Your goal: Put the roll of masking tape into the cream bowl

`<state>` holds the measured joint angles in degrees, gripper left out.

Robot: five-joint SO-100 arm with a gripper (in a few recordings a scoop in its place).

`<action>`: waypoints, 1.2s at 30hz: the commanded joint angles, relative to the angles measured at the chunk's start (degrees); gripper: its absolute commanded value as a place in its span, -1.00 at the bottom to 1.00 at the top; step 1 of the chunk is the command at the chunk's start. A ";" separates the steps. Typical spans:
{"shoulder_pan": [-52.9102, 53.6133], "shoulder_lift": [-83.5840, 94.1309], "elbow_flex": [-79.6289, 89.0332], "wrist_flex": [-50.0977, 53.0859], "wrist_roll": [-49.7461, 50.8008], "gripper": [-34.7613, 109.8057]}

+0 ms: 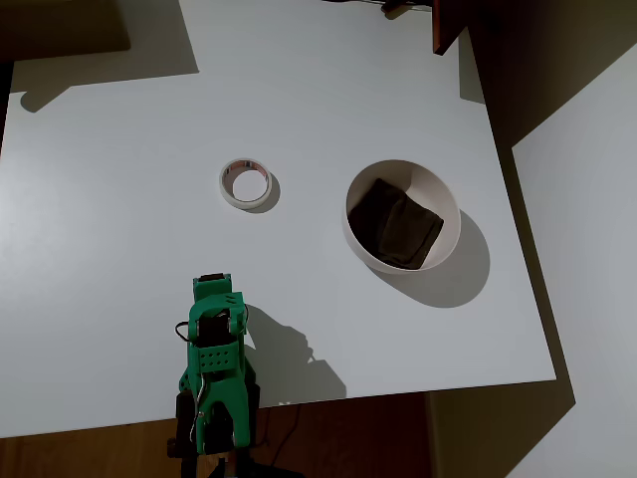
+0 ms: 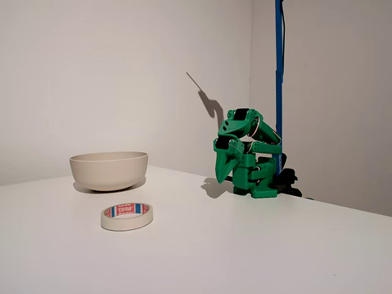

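Note:
The roll of masking tape (image 1: 245, 184) lies flat on the white table, an off-white ring with a reddish inner core (image 2: 127, 215). To its right in the overhead view stands the cream bowl (image 1: 423, 182), upright, with a dark square pad (image 1: 398, 226) inside; in the fixed view the bowl (image 2: 109, 171) stands behind the tape. My green arm (image 1: 214, 349) is folded at the near table edge, well apart from both. Its gripper (image 2: 222, 176) points down just above the table, fingers together, holding nothing.
The white table (image 1: 119, 249) ends close behind the arm's base and just right of the bowl. A blue pole (image 2: 278, 73) rises behind the arm. A dark brown block (image 1: 448, 25) sits at the table's far right corner.

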<state>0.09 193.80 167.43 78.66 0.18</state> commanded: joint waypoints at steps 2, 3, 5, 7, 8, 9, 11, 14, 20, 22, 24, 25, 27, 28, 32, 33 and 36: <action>0.62 0.44 -0.53 0.79 0.79 -0.63; 0.62 0.44 -0.53 0.79 0.79 -0.63; 0.62 0.44 -0.53 0.79 0.79 -0.63; 0.62 0.44 -0.53 0.79 0.79 -0.63; 0.62 0.44 -0.53 0.79 0.79 -0.63; 0.62 0.44 -0.53 0.79 0.79 -0.63; 0.62 0.44 -0.53 0.79 0.79 -0.63; -1.14 0.44 -0.53 0.79 -0.70 -0.63; -2.37 0.44 -0.53 0.70 -1.67 -0.60; -3.08 0.44 -0.53 0.62 -2.11 -0.63; -4.57 0.44 -0.53 0.53 -2.99 -0.63; -4.83 0.44 -0.53 0.62 -2.29 -0.63; -4.31 0.44 -0.53 0.70 -1.41 -0.63; -4.22 0.44 -0.53 0.70 -1.23 -0.63; -1.93 0.53 -0.79 -1.41 -0.70 -0.63; -0.44 0.53 -1.41 -2.37 -0.97 -0.63; 2.99 0.53 -5.10 -4.39 -1.32 -0.63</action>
<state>0.44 193.80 167.26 76.11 -0.44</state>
